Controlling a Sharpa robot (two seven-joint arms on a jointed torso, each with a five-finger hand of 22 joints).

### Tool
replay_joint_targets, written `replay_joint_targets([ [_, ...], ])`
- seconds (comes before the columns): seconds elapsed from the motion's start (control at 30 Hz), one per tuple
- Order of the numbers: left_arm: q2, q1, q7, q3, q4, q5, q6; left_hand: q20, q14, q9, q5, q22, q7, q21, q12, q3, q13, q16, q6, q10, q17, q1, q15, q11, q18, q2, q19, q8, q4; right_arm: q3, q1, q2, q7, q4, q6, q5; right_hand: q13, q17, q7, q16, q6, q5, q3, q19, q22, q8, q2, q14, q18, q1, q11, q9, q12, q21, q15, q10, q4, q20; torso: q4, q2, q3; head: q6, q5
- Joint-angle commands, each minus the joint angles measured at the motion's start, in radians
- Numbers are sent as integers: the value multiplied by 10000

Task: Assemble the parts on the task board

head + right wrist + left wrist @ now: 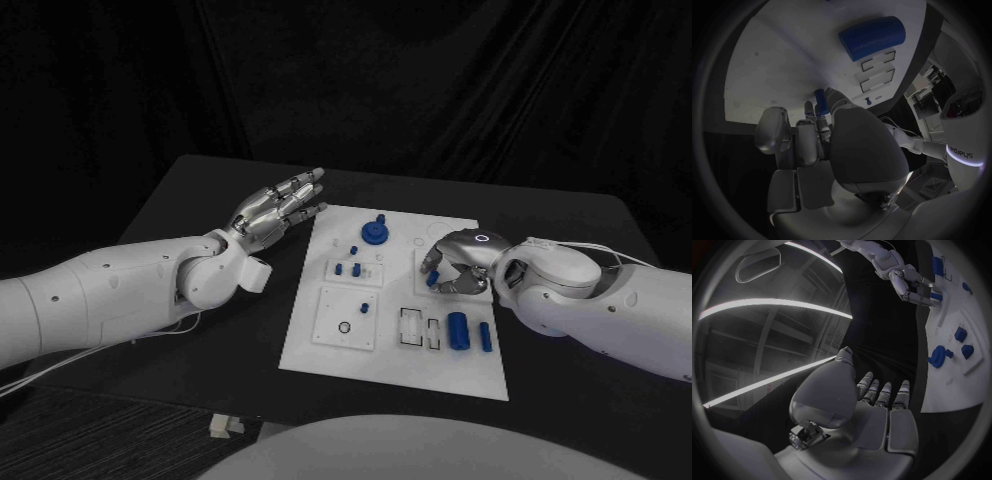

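From the head view, the task board point(397, 340) lies flat in the middle of the black table point(188, 200). The left hand point(274, 212) hovers off the board's left edge, fingers stretched out and apart, nothing in it. The right hand point(459, 262) is down over the board's right side, fingers curled; a small blue part point(431, 279) peeks out at its fingertips. A blue knob-shaped part point(374, 234) stands near the far edge, small blue pegs point(348, 268) sit in the middle, and a blue cylinder point(457, 330) lies beside a thinner blue bar point(485, 337) near the right edge.

Over to the left wrist view: the left hand point(873, 405) is flat and bare, fingers extended, the board point(954, 385) beside it. Across the way, the right hand point(914, 287) is bunched over the board.

Right wrist view now: the right hand point(826, 145) pinches the small blue part point(821, 102) at its fingertips, just above the board point(779, 55). The blue cylinder point(872, 37) lies just beyond.
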Motion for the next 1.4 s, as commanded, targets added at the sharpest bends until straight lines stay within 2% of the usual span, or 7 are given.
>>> replay_joint_targets([
  [0.03, 26, -12, 621, 10, 11, 9, 159, 14, -32, 4, 38, -10, 70, 10, -42, 0, -1, -5, 2, -11, -16, 88, 67, -11, 165, -6, -21, 20, -81, 6, -33, 23, 217, -34, 43, -61, -9, 2, -11, -3, 191, -33, 68, -33, 1470, 77, 11, 366, -62, 110, -19, 23, -1, -31, -48, 134, -49, -40, 1, 0, -2, -2, 9],
  [0.13, 29, -13, 608, 10, 10, 9, 174, 15, -32, 5, 51, -8, 75, 10, -40, 7, 0, -4, 6, -11, -16, 101, 68, 2, 165, 8, -20, 21, -91, 6, -43, 33, 318, -47, -42, -61, -12, -10, 36, -11, 548, -21, 210, -38, 1472, 222, 50, 358, -65, 199, -55, 100, -36, -28, -49, 322, -111, -43, 1, 0, -1, -2, 12],
  [0.3, 38, -17, 588, 10, 6, 9, 200, 19, -31, 6, 66, -5, 81, 11, -15, 19, 4, 2, 15, -8, -13, 125, 78, 25, 165, 29, -19, 25, -109, 6, -53, 13, 456, -34, -240, -61, -17, 22, -31, 9, 1044, -25, 547, -15, 1504, 409, 65, 364, -91, 365, -130, 277, -123, 87, -17, 869, -220, -36, -1, -2, -2, -2, 27],
  [0.73, 59, -35, 523, 10, -21, 9, 275, 36, -31, 4, 165, -5, 88, 13, -7, 87, 5, 4, -8, -2, -13, 266, 117, 61, 164, 104, -14, 26, -245, 8, -6, -231, 465, 261, -622, -61, -27, 60, 37, 38, 1504, -105, 1249, -23, 1524, 531, 32, 358, -100, 703, -162, 554, -427, 181, 71, 1778, -561, 47, 0, 0, -2, -2, 80],
  [0.93, 38, -40, 498, 10, -18, 8, 271, 46, -31, 4, 225, -4, 87, 14, -3, 109, 6, 8, -13, -2, -12, 302, 123, 65, 163, 130, -12, 27, -289, 9, 377, -483, 318, 774, -748, -61, -24, 68, 50, 43, 1557, -145, 1321, -25, 1526, 540, 28, 358, -101, 702, -176, 590, -471, 197, 62, 1888, -594, 44, 1, 0, -2, -2, 138],
  [1.2, 52, -45, 466, 10, -38, 8, 269, 48, -31, 4, 268, -10, 86, 13, -7, 117, 5, 5, -12, -2, -13, 315, 126, 71, 163, 141, -13, 28, -309, 9, 993, -654, 93, 1717, -629, -63, -30, 97, 86, 59, 1526, -117, 1391, -27, 1531, 502, 4, 360, -105, 720, -159, 598, -538, 219, 69, 1917, -635, 44, 0, -3, -4, -2, 95],
  [1.4, 88, -47, 483, 10, -71, 8, 281, 48, -32, 5, 296, -17, 89, 12, -1, 123, 6, 2, -10, -2, -14, 318, 125, 74, 162, 156, -14, 29, -318, 9, 1128, -322, 74, 2165, -244, -418, -34, 98, 129, 59, 1468, -32, 1466, -40, 1530, 438, -48, 352, -107, 682, -125, 600, -640, 217, 95, 1916, -653, 59, 0, -2, -4, -2, 84],
])
